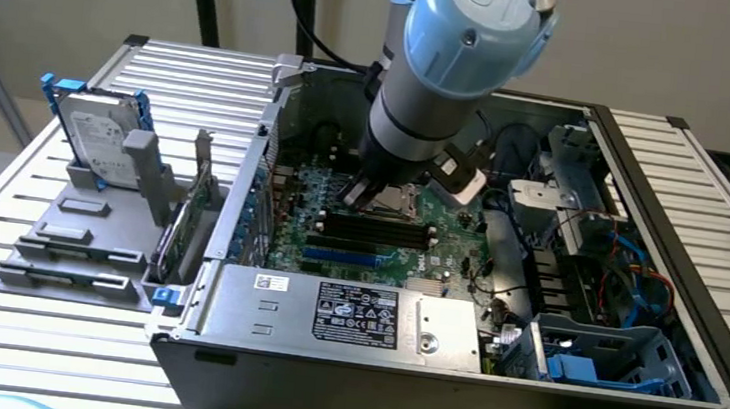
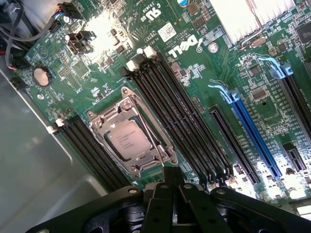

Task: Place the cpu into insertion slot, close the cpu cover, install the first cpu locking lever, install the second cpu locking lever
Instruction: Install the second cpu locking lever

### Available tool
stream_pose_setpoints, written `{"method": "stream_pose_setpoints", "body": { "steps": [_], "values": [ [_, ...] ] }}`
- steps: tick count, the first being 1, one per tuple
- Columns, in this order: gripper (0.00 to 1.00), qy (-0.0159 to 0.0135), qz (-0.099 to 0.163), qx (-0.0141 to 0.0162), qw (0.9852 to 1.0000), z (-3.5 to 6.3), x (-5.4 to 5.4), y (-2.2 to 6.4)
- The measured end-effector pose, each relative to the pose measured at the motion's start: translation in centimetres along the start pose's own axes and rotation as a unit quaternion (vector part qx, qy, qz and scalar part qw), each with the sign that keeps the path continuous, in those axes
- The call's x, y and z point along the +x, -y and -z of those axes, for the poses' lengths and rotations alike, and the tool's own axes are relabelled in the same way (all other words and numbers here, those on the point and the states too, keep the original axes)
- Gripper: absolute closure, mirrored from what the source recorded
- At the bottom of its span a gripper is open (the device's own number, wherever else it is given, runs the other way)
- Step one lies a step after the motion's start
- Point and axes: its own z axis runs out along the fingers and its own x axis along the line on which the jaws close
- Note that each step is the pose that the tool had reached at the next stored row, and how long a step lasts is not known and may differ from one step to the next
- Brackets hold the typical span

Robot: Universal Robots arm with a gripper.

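The cpu (image 2: 130, 141) lies flat in the insertion slot on the green board, silver face up. The slot itself is hidden beneath it. The silver cpu cover (image 2: 103, 120) is down around the chip, framing it. A thin metal lever (image 2: 151, 132) runs along one side of the cover. My gripper (image 2: 172, 175) hangs just off one edge of the socket, its black fingers pressed together and holding nothing. In the exterior view the gripper (image 1: 369, 195) reaches down into the open computer case, right beside the cpu cover (image 1: 403, 204).
Long black memory slots (image 2: 177, 119) flank the socket on both sides. A blue expansion slot (image 2: 252, 138) and a finned heatsink (image 2: 243, 19) lie further off. The power supply (image 1: 341, 313) fills the case front. A hard drive (image 1: 97, 139) stands in a grey rack outside.
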Motion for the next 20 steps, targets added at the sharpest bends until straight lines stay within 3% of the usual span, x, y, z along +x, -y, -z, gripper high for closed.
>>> {"method": "stream_pose_setpoints", "body": {
  "steps": [6,12,20],
  "values": [
    [0.89,0.0018,-0.001,0.0027,1.0000,-0.54,0.1,0.05],
    [0.89,0.0024,-0.001,0.0028,1.0000,-1.40,0.2,0.44],
    [0.89,0.0064,-0.003,0.0025,1.0000,-2.17,0.0,0.43]
  ]
}}
